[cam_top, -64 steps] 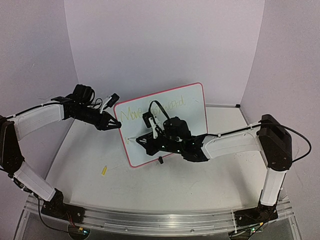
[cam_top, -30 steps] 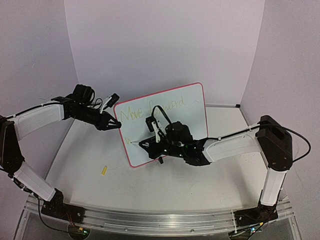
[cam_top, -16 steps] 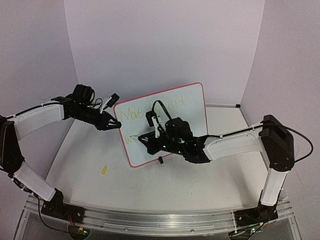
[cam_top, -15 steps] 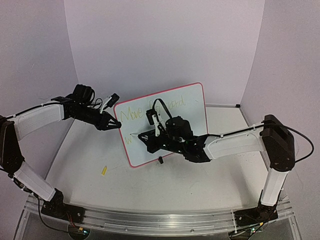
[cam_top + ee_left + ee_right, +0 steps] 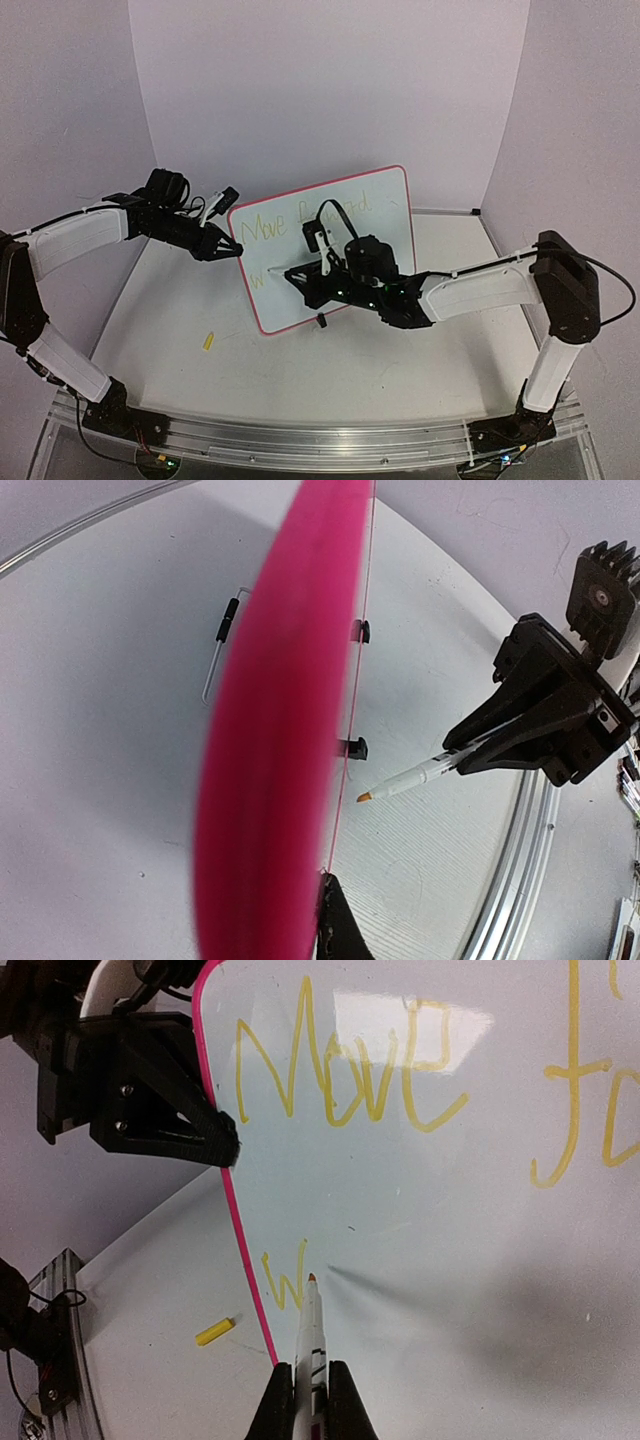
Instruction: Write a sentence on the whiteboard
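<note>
Advancing marker, now farther right on whiteboard.

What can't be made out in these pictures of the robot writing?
- Top view: the right arm covers the middle of the sentence's second word.
- Right wrist view: the picture's edge cuts that word off.
- Left wrist view: the whiteboard is edge-on, its rim blurred; no writing shows.

White whiteboard (pink-red rim), yellow-green sentence, white marker
</note>
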`<state>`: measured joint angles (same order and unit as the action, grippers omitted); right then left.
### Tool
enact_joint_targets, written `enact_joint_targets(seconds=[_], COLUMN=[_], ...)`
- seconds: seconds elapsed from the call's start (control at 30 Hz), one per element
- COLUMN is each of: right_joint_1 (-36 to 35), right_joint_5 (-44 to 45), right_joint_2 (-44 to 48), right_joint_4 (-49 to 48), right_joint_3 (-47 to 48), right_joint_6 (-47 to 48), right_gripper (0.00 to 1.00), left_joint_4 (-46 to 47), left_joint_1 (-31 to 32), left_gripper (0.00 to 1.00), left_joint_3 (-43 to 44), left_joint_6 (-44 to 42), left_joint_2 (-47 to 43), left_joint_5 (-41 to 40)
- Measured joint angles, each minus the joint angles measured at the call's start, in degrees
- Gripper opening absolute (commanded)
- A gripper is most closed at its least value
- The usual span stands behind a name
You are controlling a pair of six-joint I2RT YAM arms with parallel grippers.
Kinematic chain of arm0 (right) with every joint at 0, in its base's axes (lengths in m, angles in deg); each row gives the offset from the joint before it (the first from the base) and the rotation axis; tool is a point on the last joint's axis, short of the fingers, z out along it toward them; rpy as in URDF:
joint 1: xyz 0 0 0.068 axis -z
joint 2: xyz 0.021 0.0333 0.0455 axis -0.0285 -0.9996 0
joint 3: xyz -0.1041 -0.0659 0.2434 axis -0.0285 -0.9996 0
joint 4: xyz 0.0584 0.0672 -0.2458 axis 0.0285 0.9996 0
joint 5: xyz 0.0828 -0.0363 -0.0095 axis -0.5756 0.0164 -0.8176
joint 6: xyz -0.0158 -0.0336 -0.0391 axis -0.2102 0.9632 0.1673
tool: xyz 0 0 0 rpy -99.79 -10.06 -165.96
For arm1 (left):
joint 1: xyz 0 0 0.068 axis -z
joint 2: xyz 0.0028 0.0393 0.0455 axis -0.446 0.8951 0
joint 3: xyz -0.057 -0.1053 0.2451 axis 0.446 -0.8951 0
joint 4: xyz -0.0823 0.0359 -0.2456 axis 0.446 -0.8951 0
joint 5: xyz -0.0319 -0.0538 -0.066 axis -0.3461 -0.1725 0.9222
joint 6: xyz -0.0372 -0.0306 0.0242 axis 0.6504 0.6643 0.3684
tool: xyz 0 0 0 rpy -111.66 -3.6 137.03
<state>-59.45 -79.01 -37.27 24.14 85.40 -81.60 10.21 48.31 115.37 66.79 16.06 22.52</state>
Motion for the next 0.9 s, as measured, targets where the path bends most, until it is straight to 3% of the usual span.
enact_joint_targets(seconds=[0.9], right_joint_1=[0.30], right_joint_5=[-0.30], right_joint_2=[-2.34], right_joint_4=[0.37], right_joint_3=[1.68], right_joint_6=[0.26], right_gripper=[0.00], left_joint_4=[0.01], left_joint_1=[0.00], left_gripper=[0.00], left_joint_3=[0.00], left_joint_6=[0.00], left_joint_2=[0.00], left_joint_5=[0.01])
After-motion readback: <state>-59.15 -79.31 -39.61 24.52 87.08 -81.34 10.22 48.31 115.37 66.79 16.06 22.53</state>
